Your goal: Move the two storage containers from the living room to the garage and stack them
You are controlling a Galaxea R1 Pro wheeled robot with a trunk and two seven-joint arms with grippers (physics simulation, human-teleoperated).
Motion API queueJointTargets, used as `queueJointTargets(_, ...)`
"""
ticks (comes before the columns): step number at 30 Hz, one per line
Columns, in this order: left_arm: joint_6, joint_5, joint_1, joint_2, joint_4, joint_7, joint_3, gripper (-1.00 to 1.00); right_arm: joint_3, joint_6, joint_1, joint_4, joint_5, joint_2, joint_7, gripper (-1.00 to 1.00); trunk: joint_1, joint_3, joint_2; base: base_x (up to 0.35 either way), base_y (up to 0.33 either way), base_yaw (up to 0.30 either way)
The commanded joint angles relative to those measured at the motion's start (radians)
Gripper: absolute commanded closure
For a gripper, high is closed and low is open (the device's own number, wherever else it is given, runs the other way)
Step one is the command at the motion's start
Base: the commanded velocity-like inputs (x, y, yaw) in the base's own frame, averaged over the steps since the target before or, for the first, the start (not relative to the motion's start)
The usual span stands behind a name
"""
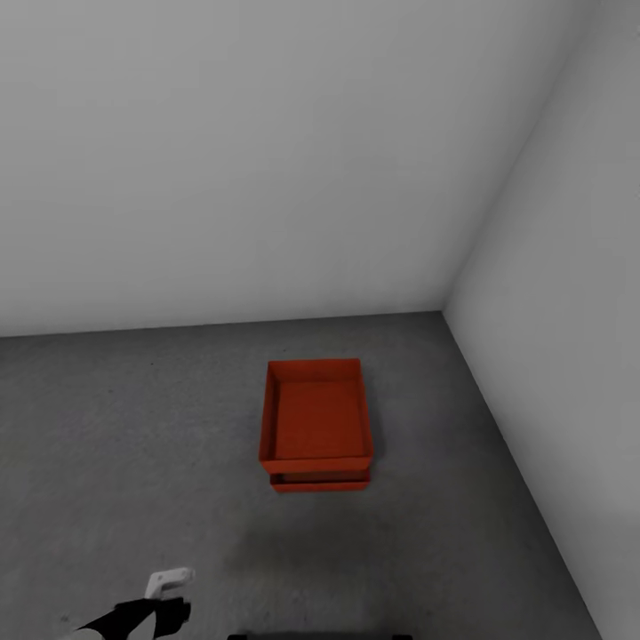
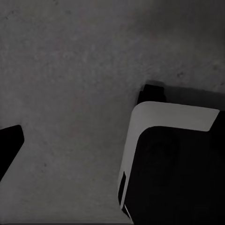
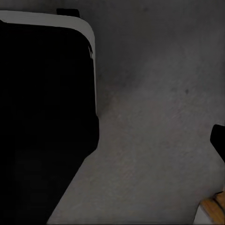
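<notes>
The two storage containers sit stacked on the garage's grey concrete floor, close to the corner of the white walls. The upper orange-red container is open-topped and empty. Of the lower container, only its front strip peeks out beneath. My left gripper hangs low at the head view's near left, well short of the stack and holding nothing. One dark finger shows at the edge of the left wrist view over bare floor. In the right wrist view another dark finger also sits at the frame's edge.
Plain white walls meet in a corner behind and right of the stack. My own dark base with its white trim shows in the left wrist view, and the base in the right one. A light wooden patch shows in the right wrist view.
</notes>
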Motion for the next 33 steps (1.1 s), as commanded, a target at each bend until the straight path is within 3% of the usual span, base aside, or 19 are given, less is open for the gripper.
queueJointTargets(1,0.004,0.01,0.009,0.0,-0.001,0.002,0.0,-1.0,0.008,-0.011,0.01,0.003,-0.01,0.0,0.0,-1.0,0.001,0.0,-0.001,0.0,0.0,0.0)
queueJointTargets(10,0.004,0.012,0.072,-0.002,0.004,0.003,0.0,-1.0,0.009,-0.024,0.067,0.003,-0.011,-0.012,0.003,-1.0,0.001,0.014,-0.001,0.0,0.0,0.0)
queueJointTargets(33,0.01,0.013,0.075,-0.012,0.005,0.003,0.0,-1.0,0.01,-0.023,0.081,0.003,-0.004,-0.01,0.01,-1.0,0.001,0.05,-0.001,0.0,0.0,0.0)
